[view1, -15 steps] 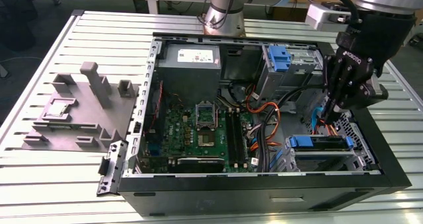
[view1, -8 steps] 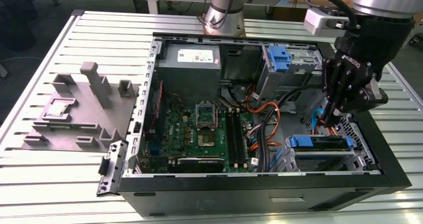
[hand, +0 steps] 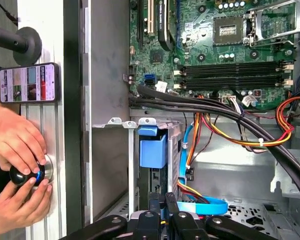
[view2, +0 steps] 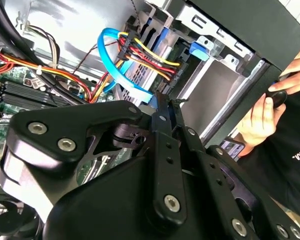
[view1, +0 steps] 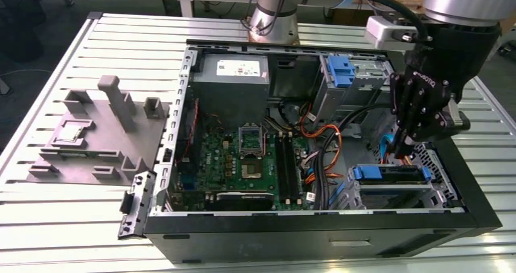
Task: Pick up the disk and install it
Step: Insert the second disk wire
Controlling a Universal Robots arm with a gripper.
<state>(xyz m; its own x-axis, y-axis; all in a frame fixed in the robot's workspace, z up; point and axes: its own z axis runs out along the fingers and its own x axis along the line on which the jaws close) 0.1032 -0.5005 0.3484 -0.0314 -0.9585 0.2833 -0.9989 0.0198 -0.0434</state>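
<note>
The disk [view1: 392, 174], in its blue carrier frame, sits in the drive cage at the front corner of the open computer case [view1: 322, 228], at the exterior view's right. In the first wrist view the disk's blue carrier tab [hand: 152, 150] shows edge-on in the cage. The same tab [view2: 200, 50] appears in the second wrist view. My gripper [view1: 400, 145] hangs just above the cage, pointing down, its black fingers [hand: 154, 202] closed together with nothing between them. Its fingertips [view2: 163, 107] stand close to the disk's cabled end.
A grey power supply [view1: 232, 73] and a second blue carrier [view1: 342, 72] lie at the case's back. Orange, red and blue cables [hand: 210, 202] run beside the cage. A person's hands [hand: 20, 150] hold a black knob by a phone [hand: 29, 82]. A grey fixture [view1: 96, 134] stands on the table.
</note>
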